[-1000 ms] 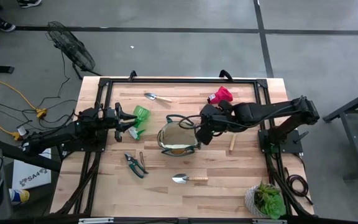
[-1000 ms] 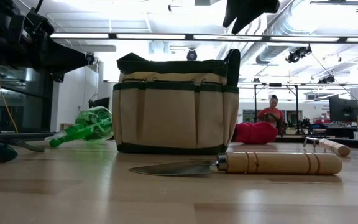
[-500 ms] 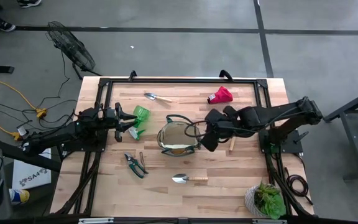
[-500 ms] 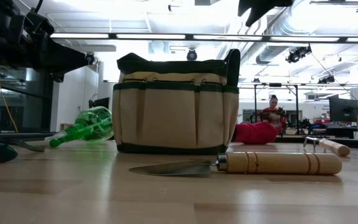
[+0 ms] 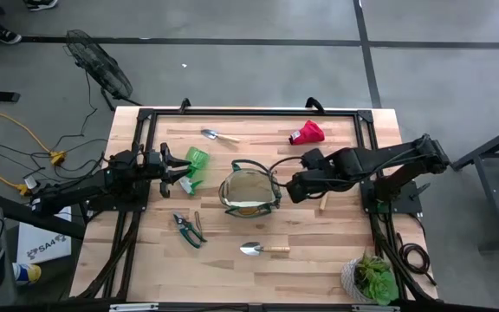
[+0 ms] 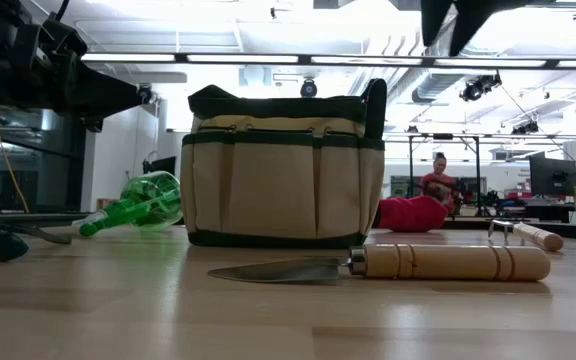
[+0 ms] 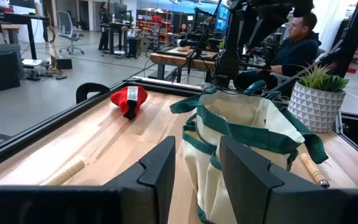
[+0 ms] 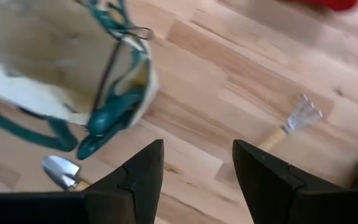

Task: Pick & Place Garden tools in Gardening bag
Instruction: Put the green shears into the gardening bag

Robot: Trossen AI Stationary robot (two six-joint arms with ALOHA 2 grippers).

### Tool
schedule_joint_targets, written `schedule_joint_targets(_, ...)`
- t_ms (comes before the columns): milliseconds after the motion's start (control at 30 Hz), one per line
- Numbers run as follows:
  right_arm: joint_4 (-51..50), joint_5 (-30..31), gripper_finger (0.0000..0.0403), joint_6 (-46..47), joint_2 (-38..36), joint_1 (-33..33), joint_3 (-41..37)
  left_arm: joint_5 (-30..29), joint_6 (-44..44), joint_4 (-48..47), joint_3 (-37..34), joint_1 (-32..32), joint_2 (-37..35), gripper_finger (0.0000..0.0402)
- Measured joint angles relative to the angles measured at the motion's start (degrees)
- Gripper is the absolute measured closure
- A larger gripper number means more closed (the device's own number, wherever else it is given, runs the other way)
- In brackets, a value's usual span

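- The gardening bag [image 5: 249,192] stands upright near the middle of the tabletop [image 5: 336,247], mouth open, its dark green loop handles flopped over the rim.
- The right gripper [image 5: 296,186] hangs above the tabletop just beside the bag's right side, fingers [image 8: 135,177] spread with nothing between them.
- Under and beyond that gripper lies a wooden-handled tool [image 5: 324,201] with small metal prongs, close to the bag but apart from it.
- The red piece [image 5: 307,133] lies near the far right corner, well apart from the bag.
- The left gripper [image 5: 178,170] hovers at the left of the tabletop, fingers [image 7: 160,168] parted and empty, with the bright green piece [image 5: 194,165] right at its tips; whether it touches it is hard to tell from above.
- One silver trowel [image 5: 219,135] lies near the far edge, another trowel [image 5: 263,250] in front of the bag on the near side.
- The pruning shears [image 5: 189,229] lie to the near left of the bag, a thin wooden stick just beside them.
- A potted plant [image 5: 369,277] sits at the near right corner.
- A person [image 7: 297,46] sits beyond the tabletop.
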Motion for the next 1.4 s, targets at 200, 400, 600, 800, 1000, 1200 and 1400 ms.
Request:
schedule_joint_targets(200, -5.1, 0.1, 0.0220, 6.1, 0.0, 0.0, -1.0, 0.0, 0.0, 0.0, 0.0, 0.0, 0.0, 0.0278)
schedule_joint_targets(400, -6.7, -1.3, 0.0220, 6.5, 0.0, 0.6, -5.7, 0.0, 0.0, 0.0, 0.0, 0.0, 0.0, 0.0278)
schedule_joint_targets(600, -3.7, -0.4, 0.0220, 9.9, -2.9, 2.3, -14.8, 0.0, 0.0, 0.0, 0.0, 0.0, 0.0, 0.0278)
schedule_joint_targets(800, 4.1, -0.4, 0.0220, 14.9, -11.3, 3.2, -24.6, 0.0, 0.0, 0.0, 0.0, 0.0, 0.0, 0.0278)
schedule_joint_targets(1000, 5.9, 3.2, 0.0220, 13.7, -19.4, 3.1, -28.2, 0.0, 0.0, 0.0, 0.0, 0.0, 0.0, 0.0278)
schedule_joint_targets(1200, 13.3, 8.4, 0.0220, -3.6, -24.1, 3.1, -28.2, -8.5, 6.1, -0.5, 0.0, 0.0, 0.0, 0.0278)
schedule_joint_targets(1400, 18.5, 7.5, 0.0220, -27.2, -24.4, 3.1, -28.2, -17.3, 10.0, 0.1, 0.0, 0.0, 0.0, 0.0278)
